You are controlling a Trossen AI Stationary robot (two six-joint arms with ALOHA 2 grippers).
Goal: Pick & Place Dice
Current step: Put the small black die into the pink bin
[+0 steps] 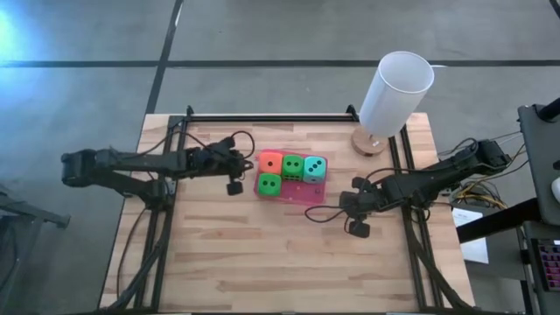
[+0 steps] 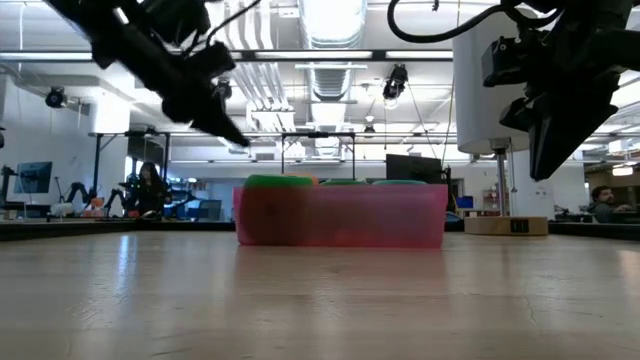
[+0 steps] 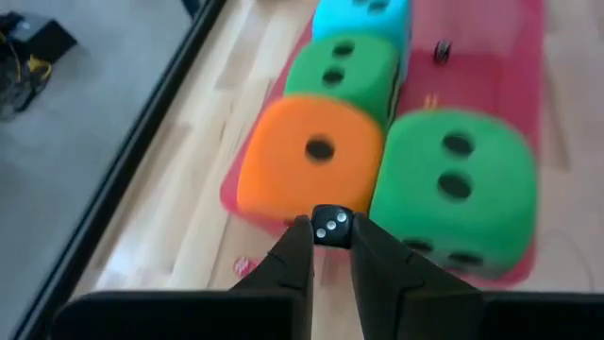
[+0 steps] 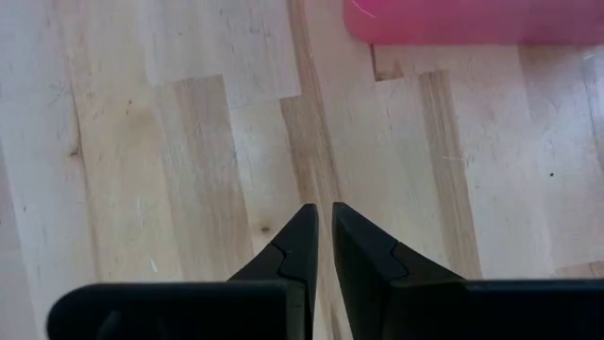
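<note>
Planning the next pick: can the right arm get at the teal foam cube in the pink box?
Probably yes: the right gripper, shut, hovers beside the open pink box with nothing between them, and the teal foam cube sits at the box's nearest end.

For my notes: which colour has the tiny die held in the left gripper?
Black with white pips, seen best in the left wrist view.
</note>
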